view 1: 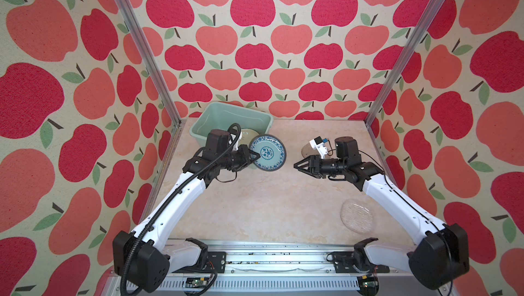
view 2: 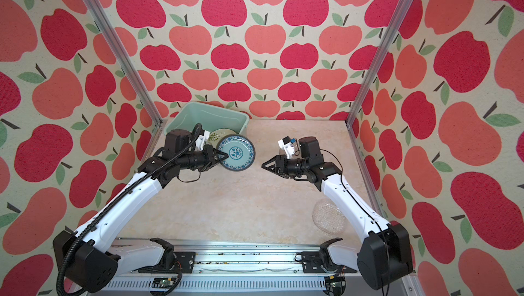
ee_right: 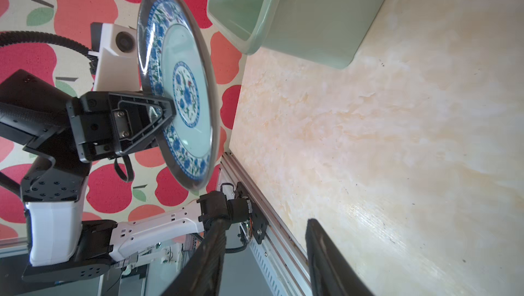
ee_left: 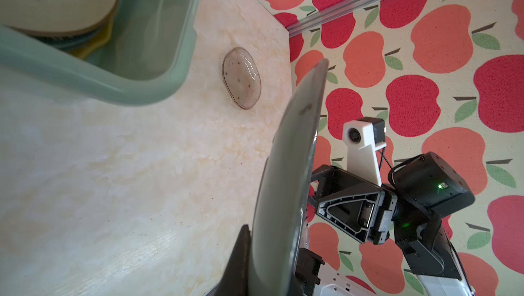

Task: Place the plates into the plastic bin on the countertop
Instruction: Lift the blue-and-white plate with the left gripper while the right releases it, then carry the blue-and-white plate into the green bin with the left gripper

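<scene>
Now, left gripper (view 1: 256,156) clamped shut on edge of round teal blue-patterned plate (view 1: 269,153), held tilted. Pale mint-green rectangular plastic bin (view 1: 224,120) sat just beside gripper. Right gripper (view 1: 296,164), opposite, stood open, empty. Step: carry to bin. Next likely needed swing over rim, lowering, release.

**L arm** (view 1: 175,198): rises from the near base, elbow bent, forearm reaching inward toward centre.
**L gripper** (view 1: 256,156): jaws pinched tight on the rim of a teal plate (view 1: 268,153), which is held tilted, clear of the surface.
**R arm** (view 1: 388,198): approx. mirror pose, forearm pointing inward toward the L one.
**R gripper** (view 1: 296,164): tip faces the L gripper, well apart from it. In the R wrist view its fingers (ee_right: 211,252) stand parted w/ nothing btwn them.
</scene>
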### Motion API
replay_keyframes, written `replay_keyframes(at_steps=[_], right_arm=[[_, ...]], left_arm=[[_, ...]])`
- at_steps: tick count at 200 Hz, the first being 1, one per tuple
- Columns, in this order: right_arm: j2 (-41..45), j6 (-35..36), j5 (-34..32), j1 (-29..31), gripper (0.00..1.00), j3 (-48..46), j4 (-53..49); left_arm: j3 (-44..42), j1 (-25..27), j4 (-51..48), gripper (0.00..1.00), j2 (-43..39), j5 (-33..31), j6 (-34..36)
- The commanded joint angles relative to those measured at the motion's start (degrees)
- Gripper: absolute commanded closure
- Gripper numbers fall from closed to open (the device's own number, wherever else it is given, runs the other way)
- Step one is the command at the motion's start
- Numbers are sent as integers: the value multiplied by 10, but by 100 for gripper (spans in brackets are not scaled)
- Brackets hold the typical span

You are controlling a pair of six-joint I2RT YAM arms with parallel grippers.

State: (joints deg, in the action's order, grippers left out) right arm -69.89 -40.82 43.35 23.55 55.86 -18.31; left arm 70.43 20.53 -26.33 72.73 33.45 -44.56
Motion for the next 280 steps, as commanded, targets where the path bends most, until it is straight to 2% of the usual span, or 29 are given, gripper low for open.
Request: replay_keyframes(at_steps=[1,33,64,90,117,130,152,206,280], right_arm=[[22,37,-18,-26,51,-18,-58],[30,40,-19,-49,51,-56,-52],[7,46,-11,-53,52,-72,-52],[-8,56,-15,-53,52,-79,-57],[-31,78,-24,-53,52,-79,-81],[-46,81,-21,-53,52,-80,-88],[-73,77,-15,-53,52,-84,-83],[-140,94,1,-53,53,-63,-90],[-161,87,8,-53,55,-65,-75]], left_arm=[[133,-41,-118,100,49,-26,125],[296,-99,-207,100,156,-31,222],[378,-136,-222,100,240,-36,272],[458,-148,-258,100,324,-37,336],[589,-151,-359,100,437,-33,427],[644,-153,-400,100,487,-26,449],[631,-162,-360,100,510,-2,441],[630,-157,-341,100,553,-20,466],[645,-141,-334,100,601,-14,481]])
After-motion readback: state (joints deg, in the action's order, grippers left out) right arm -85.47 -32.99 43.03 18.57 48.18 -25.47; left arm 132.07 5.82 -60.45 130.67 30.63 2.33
